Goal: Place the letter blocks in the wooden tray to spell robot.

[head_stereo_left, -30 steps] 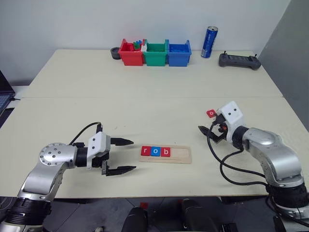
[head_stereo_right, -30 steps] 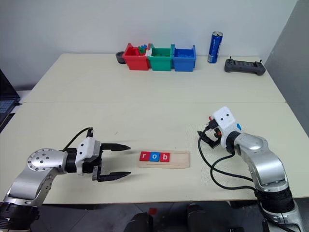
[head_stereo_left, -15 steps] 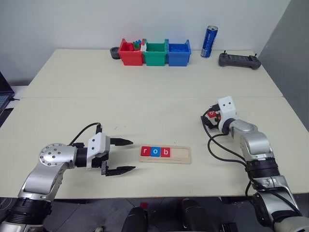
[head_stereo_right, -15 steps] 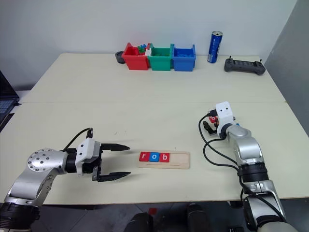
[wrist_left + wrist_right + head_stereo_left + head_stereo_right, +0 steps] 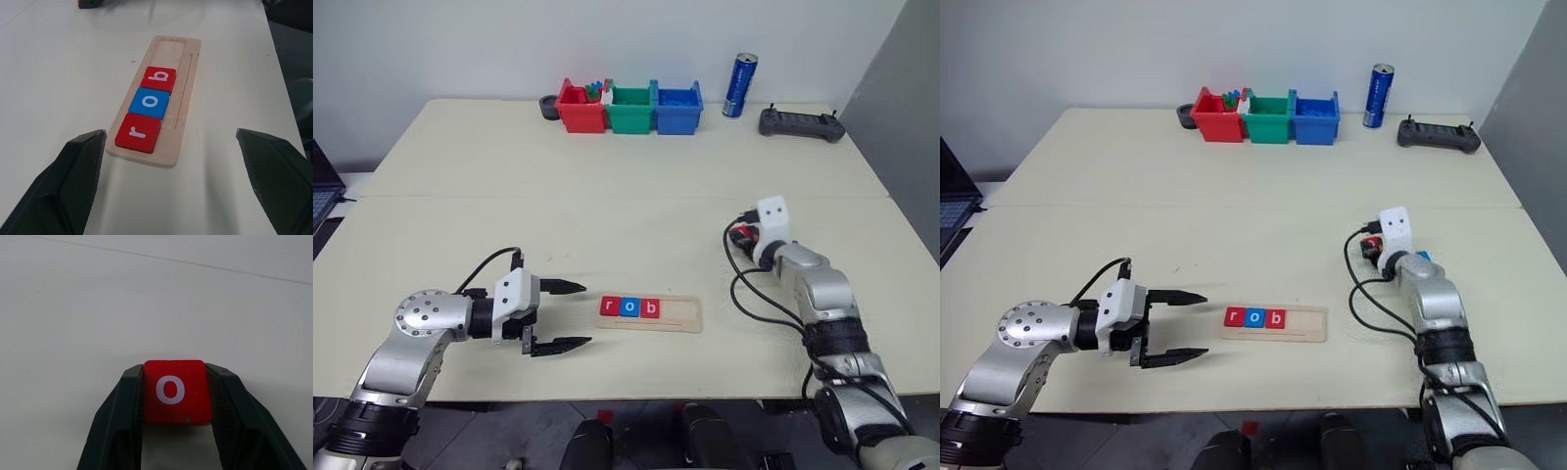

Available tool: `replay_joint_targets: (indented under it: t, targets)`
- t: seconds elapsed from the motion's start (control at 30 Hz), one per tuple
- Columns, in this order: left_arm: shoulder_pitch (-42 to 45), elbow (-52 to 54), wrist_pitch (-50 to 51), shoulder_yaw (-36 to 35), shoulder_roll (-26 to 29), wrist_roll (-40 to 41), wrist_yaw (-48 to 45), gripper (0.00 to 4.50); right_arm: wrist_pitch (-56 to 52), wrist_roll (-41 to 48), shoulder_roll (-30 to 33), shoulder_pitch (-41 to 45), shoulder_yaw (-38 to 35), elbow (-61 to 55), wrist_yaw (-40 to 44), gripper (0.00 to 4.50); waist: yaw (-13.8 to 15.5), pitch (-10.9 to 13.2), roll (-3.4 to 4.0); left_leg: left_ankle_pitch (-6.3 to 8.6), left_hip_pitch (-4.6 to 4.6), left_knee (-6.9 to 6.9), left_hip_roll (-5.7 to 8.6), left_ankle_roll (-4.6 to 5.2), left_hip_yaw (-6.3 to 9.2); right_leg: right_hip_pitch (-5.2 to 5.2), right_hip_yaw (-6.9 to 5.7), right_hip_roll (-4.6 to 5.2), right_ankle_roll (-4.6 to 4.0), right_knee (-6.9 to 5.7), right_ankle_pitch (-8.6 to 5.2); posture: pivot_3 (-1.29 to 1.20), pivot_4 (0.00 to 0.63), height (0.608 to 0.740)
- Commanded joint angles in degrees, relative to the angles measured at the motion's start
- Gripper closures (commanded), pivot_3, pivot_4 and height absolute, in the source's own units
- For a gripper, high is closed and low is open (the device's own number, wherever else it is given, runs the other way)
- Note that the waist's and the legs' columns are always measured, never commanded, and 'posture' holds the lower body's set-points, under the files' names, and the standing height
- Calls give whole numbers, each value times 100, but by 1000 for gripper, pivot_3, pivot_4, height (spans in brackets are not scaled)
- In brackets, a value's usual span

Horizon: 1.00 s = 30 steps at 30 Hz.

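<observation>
On the table [image 5: 607, 211], the right tool [image 5: 177, 396] pinches a red "o" block [image 5: 176, 390] by its sides. Near the front edge, the wooden tray [image 5: 689, 315] holds r, o, b, beside the left tool [image 5: 563, 315], fingers spread.

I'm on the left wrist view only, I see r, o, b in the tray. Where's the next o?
Observer: A red o tile sits between the jaws of the right gripper, which touch its two sides.
Operator: Where is that from the tray?
Observer: To the right of the tray and farther from the robot, well apart from it.
</observation>
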<state>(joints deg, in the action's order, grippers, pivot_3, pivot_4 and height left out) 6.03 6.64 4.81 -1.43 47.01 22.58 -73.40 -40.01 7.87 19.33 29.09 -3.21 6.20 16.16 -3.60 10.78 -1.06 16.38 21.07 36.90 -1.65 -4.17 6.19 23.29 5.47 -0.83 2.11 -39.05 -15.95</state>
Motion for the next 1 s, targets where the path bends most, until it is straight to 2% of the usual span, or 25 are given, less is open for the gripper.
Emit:
replay_joint_targets:
  t: [0.03, 0.13, 0.23, 0.33, 0.5, 0.63, 0.77, 0.9, 0.93, 1.0]
  targets:
    - [53, 89, -50, -79, 88, 67, -109, 0, -874, 286, 149, -660, 59, -1997, 111, 3045, 8, 1, 2, 0, 2, -1, -1, 0, 2, 1, -2, 0, 0, 0, 0, 0, 150, 740]
    - [162, 78, -2, -63, 82, 71, -135, 0, -1681, 510, 98, -1311, -23, -3438, -1, 3044, 15, 4, 6, 0, 10, -1, -1, 0, 5, 9, -3, -1, -1, -1, -1, 0, 150, 740]
    - [317, 36, 19, 28, 21, 47, -150, 0, -2510, 705, -340, -2133, -222, -4658, -362, 3044, 21, 2, 5, 0, 6, 2, -2, 0, 6, 6, -3, -3, 2, -1, -2, 0, 150, 740]
    - [437, -32, 27, 110, -13, 50, -221, 0, -2873, 637, -817, -2769, -84, -5347, -796, 3044, 24, 2, 5, 0, 5, 3, -3, 0, 2, 4, 1, -4, 12, 0, -8, 0, 150, 740]
    - [596, -310, -98, 171, -20, 15, -428, 0, -2788, 374, -1425, -3087, 378, -5325, -1429, 3044, -27, 1, 5, -1, -2, 4, -5, -2, -8, 5, 8, -5, 28, 0, -18, 0, 150, 740]
    - [672, -491, -217, 192, -39, -7, -527, 0, -2543, 288, -1790, -3112, 333, -5061, -1675, 3044, -27, 1, 4, -2, -3, 4, -5, -2, -7, 4, 7, -5, 31, 0, -19, 0, 150, 740]
    - [573, -607, -406, 158, -38, -40, -592, 0, -2287, 287, -2057, -3086, 315, -5046, -1766, 1677, -26, 1, 4, -1, -1, 3, -5, -2, -7, 4, 7, -4, 30, 2, -19, 0, 150, 740]
    - [507, -669, -521, 155, -70, -82, -561, 0, -2322, 309, -2015, -2822, 205, -5222, -1755, 240, -24, 1, 4, -1, -1, 2, -5, -2, -6, 4, 7, -4, 30, 3, -19, 0, 150, 740]
    - [494, -674, -543, 153, -82, -91, -550, 0, -2314, 313, -1947, -2735, 163, -5266, -1726, 23, -24, 1, 4, -1, -1, 2, -5, -2, -6, 4, 7, -4, 30, 3, -19, 0, 150, 740]
    - [481, -671, -564, 158, -120, -118, -508, 0, -2358, 441, -1464, -2498, 95, -5319, -1333, 23, -24, 1, 4, -1, -1, 2, -5, -2, -7, 4, 7, -4, 30, 3, -19, 0, 150, 740]
